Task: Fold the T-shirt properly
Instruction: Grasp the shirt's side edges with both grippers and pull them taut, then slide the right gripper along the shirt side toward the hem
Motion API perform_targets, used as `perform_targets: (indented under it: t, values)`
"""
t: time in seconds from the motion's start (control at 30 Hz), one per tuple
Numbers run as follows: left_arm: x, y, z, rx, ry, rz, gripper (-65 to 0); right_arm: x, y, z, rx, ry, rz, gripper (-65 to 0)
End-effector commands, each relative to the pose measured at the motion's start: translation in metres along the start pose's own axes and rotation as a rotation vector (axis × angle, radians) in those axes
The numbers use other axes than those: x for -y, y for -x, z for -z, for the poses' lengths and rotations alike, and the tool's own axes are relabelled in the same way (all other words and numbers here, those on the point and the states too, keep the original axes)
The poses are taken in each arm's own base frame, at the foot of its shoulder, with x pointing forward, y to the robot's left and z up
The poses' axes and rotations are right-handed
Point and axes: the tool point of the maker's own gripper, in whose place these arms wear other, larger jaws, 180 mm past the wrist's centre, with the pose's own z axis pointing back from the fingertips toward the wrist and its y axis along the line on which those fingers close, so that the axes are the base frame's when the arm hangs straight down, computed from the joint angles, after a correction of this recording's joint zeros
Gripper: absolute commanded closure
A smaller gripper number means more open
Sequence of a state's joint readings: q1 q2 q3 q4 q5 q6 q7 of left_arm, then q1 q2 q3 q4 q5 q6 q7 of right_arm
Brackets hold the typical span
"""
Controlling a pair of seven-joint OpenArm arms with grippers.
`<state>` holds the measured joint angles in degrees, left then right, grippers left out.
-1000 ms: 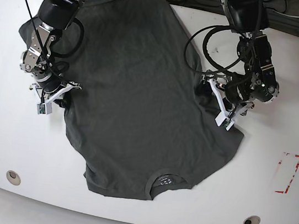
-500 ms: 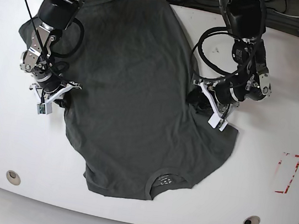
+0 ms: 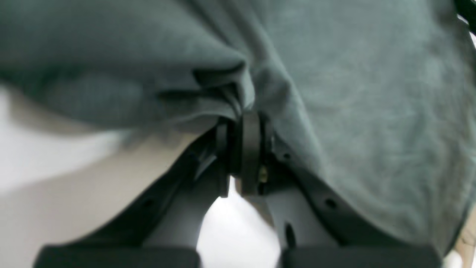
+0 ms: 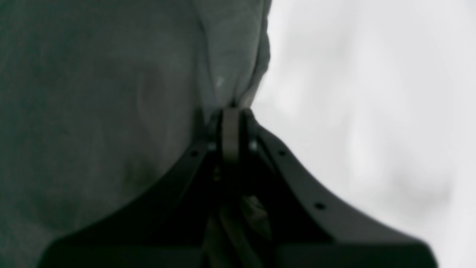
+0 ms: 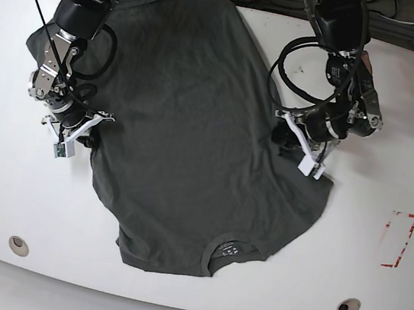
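Here, nearest to us on the white bench (image 5: 172, 293), we see the ribbed collar (image 5: 234, 250) of the T-shirt (image 5: 188, 121), with its small label showing inside the neck. On either side of it, close to the bench's front edge, sits a round metal fitting (image 5: 18, 245), and to the right of the garment we make out a red-outlined marking (image 5: 397, 239) on the bench top.

The dark grey shirt lies spread flat across the middle of the bench, collar toward us and hem reaching the far edge.

Going further back, we find both arms at the shirt's two side edges, about level with each other. The left gripper (image 5: 310, 160), on the right of the overhead view, has its jaws pressed together on a bunched fold of cloth; its wrist camera shows the fabric (image 3: 223, 96) puckered and drawn into the closed tips. The right gripper (image 5: 70, 140), on the left of that view, likewise has its jaws pinched on the shirt's edge, and in its own wrist view we see a thin ridge of cloth (image 4: 234, 67) rising from the tips, white bench beside it.

Beyond the bench's far edge we glimpse cables and a dark floor.
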<state>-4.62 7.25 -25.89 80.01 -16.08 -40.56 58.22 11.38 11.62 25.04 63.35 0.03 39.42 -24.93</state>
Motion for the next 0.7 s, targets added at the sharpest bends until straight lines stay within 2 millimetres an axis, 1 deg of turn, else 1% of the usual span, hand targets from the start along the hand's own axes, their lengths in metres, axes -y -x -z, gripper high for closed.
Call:
perform_targets:
  t: [0.0, 0.07, 0.13, 0.2, 0.3, 0.43, 0.5, 0.6, 0.67]
  values:
    - [-0.027, -0.009, -0.018, -0.018, -0.081, 0.048, 0.0, -0.007, -0.007, -0.004, -0.021, 0.002, -0.047, -0.3]
    - [-0.039, -0.012, -0.025, -0.016, -0.103, 0.061, 0.0, -0.011, -0.012, -0.008, -0.025, 0.007, -0.066, -0.3]
    - [-0.052, -0.017, -0.033, -0.018, -0.132, 0.078, 0.0, -0.016, -0.011, -0.010, -0.040, 0.007, -0.074, -0.3]
    - [-0.063, -0.027, -0.041, -0.010, -0.161, 0.101, 0.0, -0.024, -0.010, -0.011, -0.047, 0.002, -0.077, -0.3]
    - [-0.080, -0.039, -0.055, -0.003, -0.206, 0.131, 0.0, -0.032, -0.016, -0.014, -0.032, 0.001, -0.088, -0.3]
    - [-0.108, -0.048, -0.072, -0.022, -0.262, 0.154, 0.0, -0.043, -0.010, -0.019, -0.058, -0.002, -0.092, -0.3]
    - [-0.122, -0.057, -0.081, -0.022, -0.289, 0.161, 0.0, -0.048, -0.008, -0.020, -0.073, -0.003, -0.094, -0.3]
    - [-0.140, -0.068, -0.091, -0.025, -0.318, 0.161, 0.0, -0.056, 0.009, -0.026, -0.114, -0.008, -0.090, -0.3]
    - [-0.150, -0.076, -0.099, -0.025, -0.337, 0.164, 0.0, -0.060, 0.015, -0.032, -0.118, -0.004, -0.095, -0.3]
